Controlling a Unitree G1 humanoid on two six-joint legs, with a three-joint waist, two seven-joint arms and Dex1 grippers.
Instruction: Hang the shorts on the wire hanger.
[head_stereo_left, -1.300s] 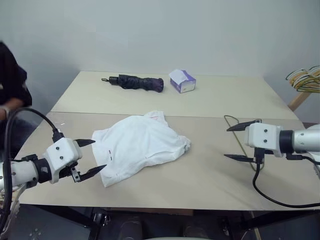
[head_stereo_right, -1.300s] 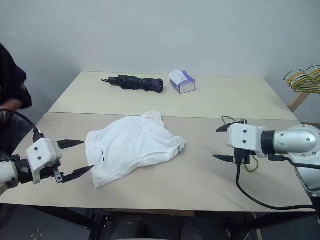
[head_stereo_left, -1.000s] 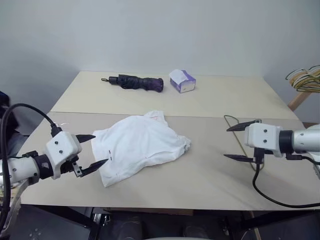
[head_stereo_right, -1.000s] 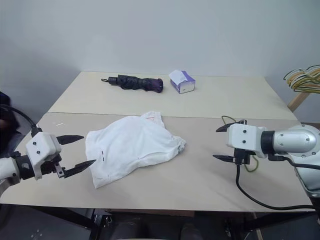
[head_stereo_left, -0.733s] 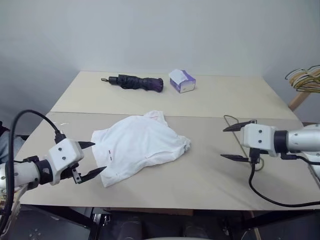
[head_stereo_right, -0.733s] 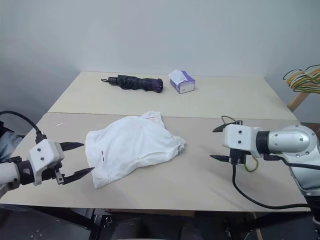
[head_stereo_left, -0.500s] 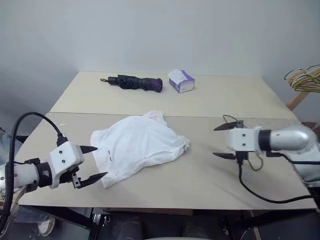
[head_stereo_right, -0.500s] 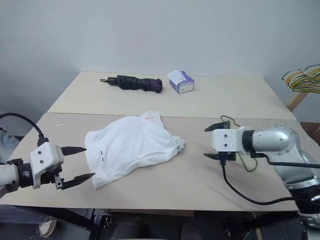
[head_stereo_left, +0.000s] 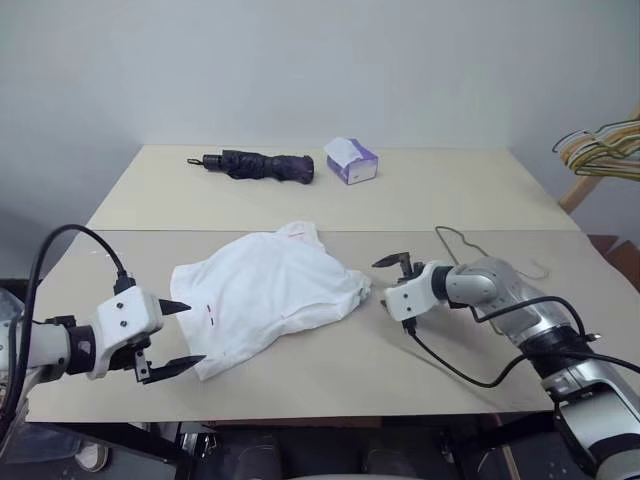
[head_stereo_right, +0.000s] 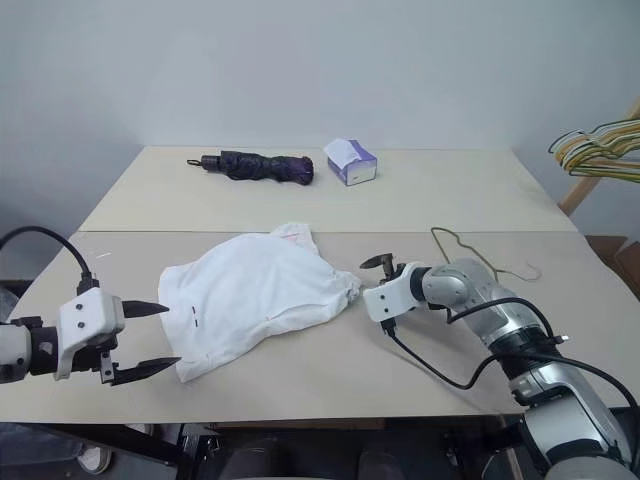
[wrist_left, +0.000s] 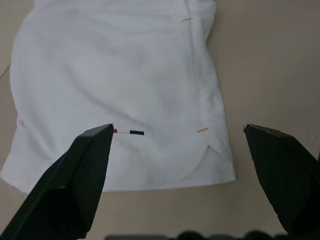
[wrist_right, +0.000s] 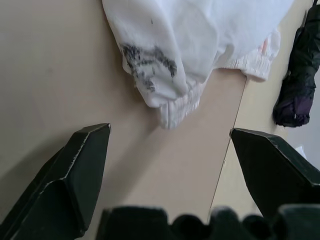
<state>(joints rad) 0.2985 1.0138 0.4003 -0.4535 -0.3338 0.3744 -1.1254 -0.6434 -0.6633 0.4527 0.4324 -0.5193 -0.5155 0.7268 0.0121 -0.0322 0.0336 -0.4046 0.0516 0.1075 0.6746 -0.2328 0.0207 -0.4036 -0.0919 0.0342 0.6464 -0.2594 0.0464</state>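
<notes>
The shorts (head_stereo_left: 268, 296) lie crumpled mid-bench (head_stereo_left: 450, 200). The left gripper (head_stereo_left: 178, 337) hangs at their left edge, the right gripper (head_stereo_left: 392, 281) just right of them. The wire hanger (head_stereo_left: 490, 262) lies on the bench behind the right arm. Far back lie an umbrella (head_stereo_left: 255, 165) and, to its right, a tissue box (head_stereo_left: 350, 161).

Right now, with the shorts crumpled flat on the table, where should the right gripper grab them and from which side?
Probably the gathered elastic waistband, the bunched edge of the shorts nearest the right gripper. Come in low from the robot's right along the table. That edge is puckered and raised, so the open fingers can straddle it. The flat middle offers no fold to pinch.
</notes>
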